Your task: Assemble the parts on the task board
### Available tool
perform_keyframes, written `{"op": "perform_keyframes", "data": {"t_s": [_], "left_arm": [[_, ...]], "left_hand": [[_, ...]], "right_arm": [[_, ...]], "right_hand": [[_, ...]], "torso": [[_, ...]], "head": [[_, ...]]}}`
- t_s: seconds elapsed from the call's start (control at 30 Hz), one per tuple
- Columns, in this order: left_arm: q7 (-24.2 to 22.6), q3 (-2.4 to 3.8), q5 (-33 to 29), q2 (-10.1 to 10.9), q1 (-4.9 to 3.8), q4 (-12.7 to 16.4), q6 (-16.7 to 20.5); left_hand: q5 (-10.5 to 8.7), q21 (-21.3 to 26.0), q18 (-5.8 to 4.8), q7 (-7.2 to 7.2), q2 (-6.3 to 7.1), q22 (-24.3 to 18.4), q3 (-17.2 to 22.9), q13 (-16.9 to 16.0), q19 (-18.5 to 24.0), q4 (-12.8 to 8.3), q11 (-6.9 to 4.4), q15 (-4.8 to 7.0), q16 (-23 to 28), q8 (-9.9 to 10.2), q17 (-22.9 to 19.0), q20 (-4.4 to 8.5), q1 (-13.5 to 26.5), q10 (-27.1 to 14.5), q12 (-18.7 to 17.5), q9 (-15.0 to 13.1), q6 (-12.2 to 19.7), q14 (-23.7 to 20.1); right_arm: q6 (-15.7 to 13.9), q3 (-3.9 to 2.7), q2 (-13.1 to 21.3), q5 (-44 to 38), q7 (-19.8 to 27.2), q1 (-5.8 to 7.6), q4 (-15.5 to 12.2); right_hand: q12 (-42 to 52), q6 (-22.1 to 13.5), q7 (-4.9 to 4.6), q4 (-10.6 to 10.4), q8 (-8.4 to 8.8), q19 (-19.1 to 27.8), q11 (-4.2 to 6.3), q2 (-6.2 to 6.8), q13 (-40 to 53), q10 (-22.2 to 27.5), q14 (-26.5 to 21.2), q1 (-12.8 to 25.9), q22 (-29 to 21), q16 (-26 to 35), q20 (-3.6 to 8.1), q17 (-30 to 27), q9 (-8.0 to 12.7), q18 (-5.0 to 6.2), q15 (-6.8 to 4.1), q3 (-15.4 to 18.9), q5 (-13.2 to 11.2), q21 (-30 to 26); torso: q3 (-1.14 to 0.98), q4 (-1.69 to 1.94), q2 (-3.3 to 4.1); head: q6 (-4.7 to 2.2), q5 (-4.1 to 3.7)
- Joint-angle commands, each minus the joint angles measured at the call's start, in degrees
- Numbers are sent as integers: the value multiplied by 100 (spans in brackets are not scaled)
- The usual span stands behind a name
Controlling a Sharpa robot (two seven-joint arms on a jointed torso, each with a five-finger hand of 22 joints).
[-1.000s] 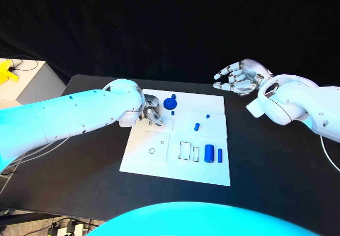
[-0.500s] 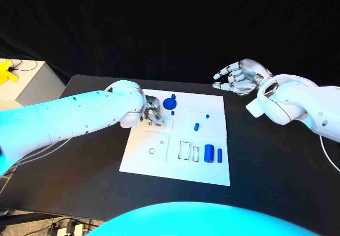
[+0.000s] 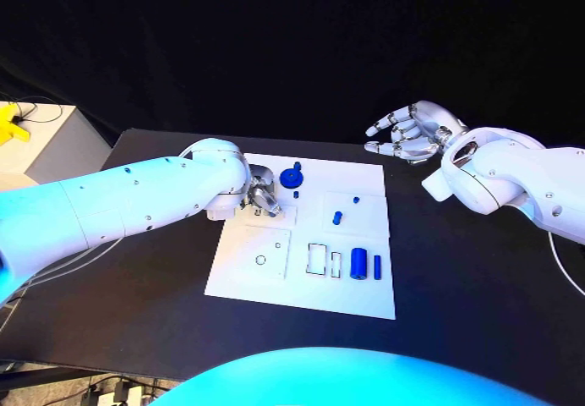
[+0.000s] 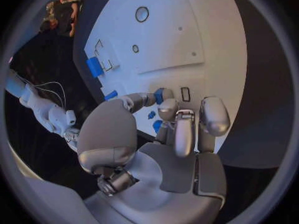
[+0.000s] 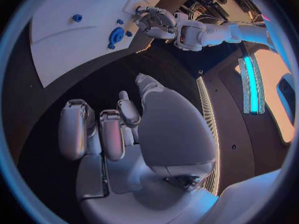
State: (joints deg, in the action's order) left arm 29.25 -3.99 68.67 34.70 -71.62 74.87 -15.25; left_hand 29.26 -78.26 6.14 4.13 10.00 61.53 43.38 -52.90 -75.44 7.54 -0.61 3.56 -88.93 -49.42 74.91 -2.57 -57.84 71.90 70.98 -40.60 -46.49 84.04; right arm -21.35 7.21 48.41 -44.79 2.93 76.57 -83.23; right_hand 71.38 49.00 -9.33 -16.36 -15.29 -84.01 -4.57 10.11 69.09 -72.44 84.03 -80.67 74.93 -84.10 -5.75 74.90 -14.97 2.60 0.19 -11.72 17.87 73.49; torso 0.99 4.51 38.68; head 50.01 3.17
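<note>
Two long blue parts (image 3: 360, 263) lie side by side, pointing away from the robot. Left hand (image 3: 259, 196) pinches a small blue part (image 4: 160, 95), partly hidden; right hand (image 3: 408, 131) hovers with fingers curled, empty.

Both arms extended over the table.
Left hand (image 3: 259, 196) lowered, fingers curled at the board's far-left corner; right hand (image 3: 408, 133) raised beyond its far-right corner, fingers curled, empty.

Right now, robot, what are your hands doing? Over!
Left hand over the task board, pinching a small blue part. Right hand curled, raised off the board. Nothing in the way.
</note>
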Motion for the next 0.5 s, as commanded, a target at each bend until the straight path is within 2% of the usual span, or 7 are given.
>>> {"op": "perform_keyframes", "data": {"t_s": [0.03,0.2,0.27,0.37,0.5], "left_arm": [[-21,-32,-31,10,54,21,-50],[-21,-30,-17,90,63,90,-64],[-23,-27,-2,139,67,131,-30],[-25,-16,8,197,68,184,29],[-33,3,17,275,67,255,99]], "left_hand": [[-25,49,-38,-83,49,-33,548,19,1,-679,-23,46,27,14,1205,16,114,28,-33,-16,95,496],[-33,108,-34,-107,149,-87,-140,5,2,-286,-36,54,42,123,1183,29,290,1,-22,28,31,487],[-39,125,-37,-94,205,-94,-572,-18,-12,-18,-22,49,45,187,1182,21,365,-10,-8,57,-19,486],[-48,134,-41,-87,248,-92,-1043,-37,-29,218,-16,45,44,233,1187,14,350,-11,3,68,-58,488],[-120,154,-35,-75,307,-113,-1474,-30,-28,457,-4,37,53,288,1174,14,266,-29,-8,79,-61,483]], "right_arm": [[55,-1,1,-48,56,-6,1],[52,-1,4,-48,63,-9,4],[49,-1,5,-48,66,-12,6],[49,-1,6,-48,71,-15,7],[48,-1,7,-48,87,-21,-1]], "right_hand": [[-28,-46,-4,8,-10,4,18,-12,-9,35,271,47,365,27,12,443,-6,115,-30,-31,1,-30],[-37,-51,-4,5,-12,7,18,-13,-20,43,270,51,359,29,12,441,-5,116,-30,-33,3,-39],[-37,-51,-4,5,-12,7,18,-13,-20,43,270,51,359,29,12,441,-5,116,-30,-33,3,-39],[-37,-54,-5,5,-12,12,17,-12,-20,43,268,54,349,35,12,433,-5,120,-30,-34,3,-55],[-23,-57,-5,4,-11,4,17,-11,-5,30,274,55,363,24,12,452,-5,115,-30,-34,3,-33]], "torso": [[3,-3,-6],[5,-2,-9],[6,-3,-10],[6,1,-12],[3,3,-15]], "head": [[-1,2],[-1,-2],[-1,0],[-1,-9],[-1,-5]]}}
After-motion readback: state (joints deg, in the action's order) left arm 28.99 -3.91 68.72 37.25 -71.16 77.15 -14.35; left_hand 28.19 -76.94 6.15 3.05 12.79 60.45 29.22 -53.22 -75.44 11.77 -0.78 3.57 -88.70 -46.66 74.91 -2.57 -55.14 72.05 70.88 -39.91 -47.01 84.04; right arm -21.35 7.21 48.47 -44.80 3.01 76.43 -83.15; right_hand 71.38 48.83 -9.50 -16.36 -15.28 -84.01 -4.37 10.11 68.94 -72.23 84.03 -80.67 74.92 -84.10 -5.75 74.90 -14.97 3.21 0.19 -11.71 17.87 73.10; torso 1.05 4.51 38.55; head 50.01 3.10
